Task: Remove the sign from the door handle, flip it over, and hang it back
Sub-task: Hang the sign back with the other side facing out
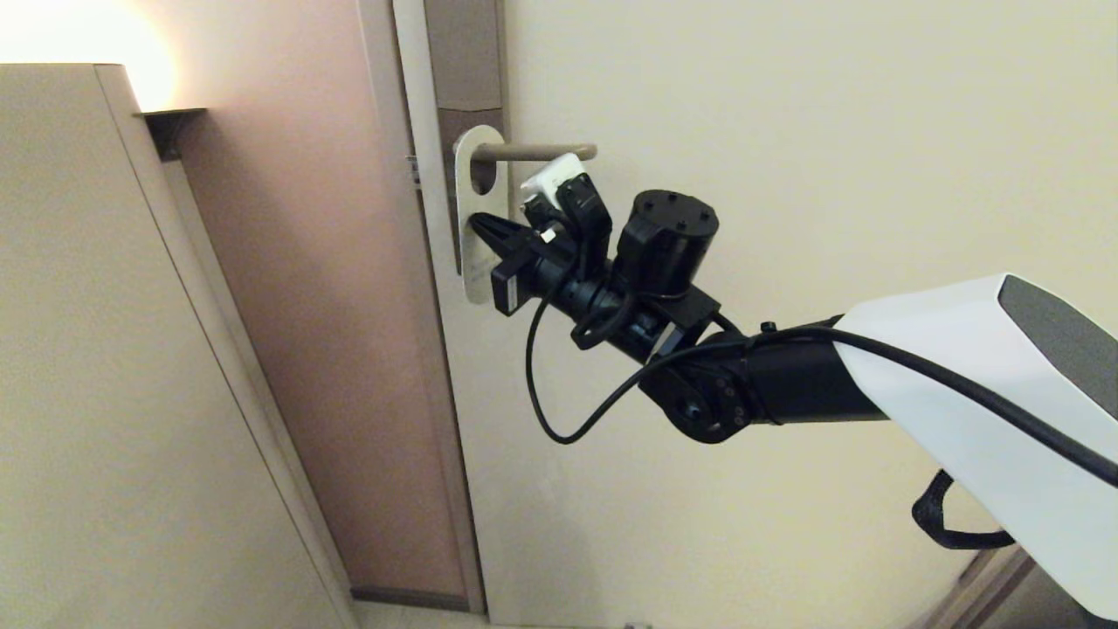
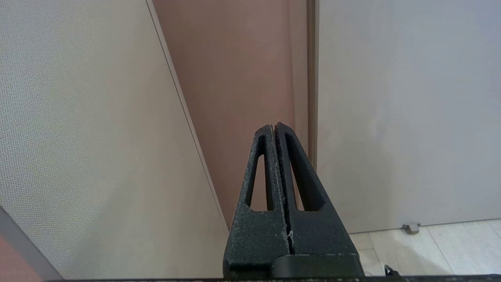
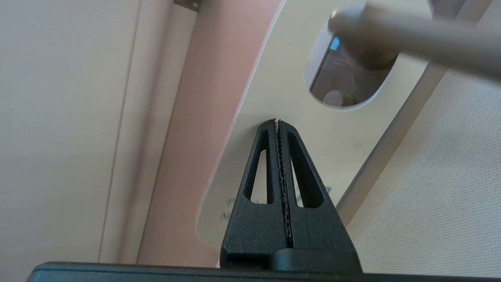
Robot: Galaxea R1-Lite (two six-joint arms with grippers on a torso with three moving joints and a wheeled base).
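Two claws belong to this rig, but only the right one is at work. From the head camera, the right gripper (image 1: 482, 229) reaches up to the door with its fingers pressed together and nothing between them, the tips at the white face of the sign (image 1: 478, 210). The sign hangs from the door handle (image 1: 534, 152), which passes through its hole just above the claw; the handle's plate (image 1: 465, 61) rises higher still, along the door's edge.

Seen from the left wrist, the left gripper (image 2: 275, 129) is parked away from the job, fingers closed on nothing, facing a pinkish wall panel (image 2: 238, 78) with a strip of pale floor (image 2: 430, 243) beyond it. Neither sign nor handle appears here.

Through the right wrist camera, the closed tips meet or nearly meet the sign's white face just short of its oval hole, and the lever crosses that hole a little beyond the tips. Faint blue print shows on the sign beside the fingers' base.

My judgement is that the step in hand is taking hold of the sign. Closed fingers can only push it, so they should part, straddle the sign's free edge beside the tips, clamp firmly, then carry the hole along the lever and off its rounded tip without twisting.
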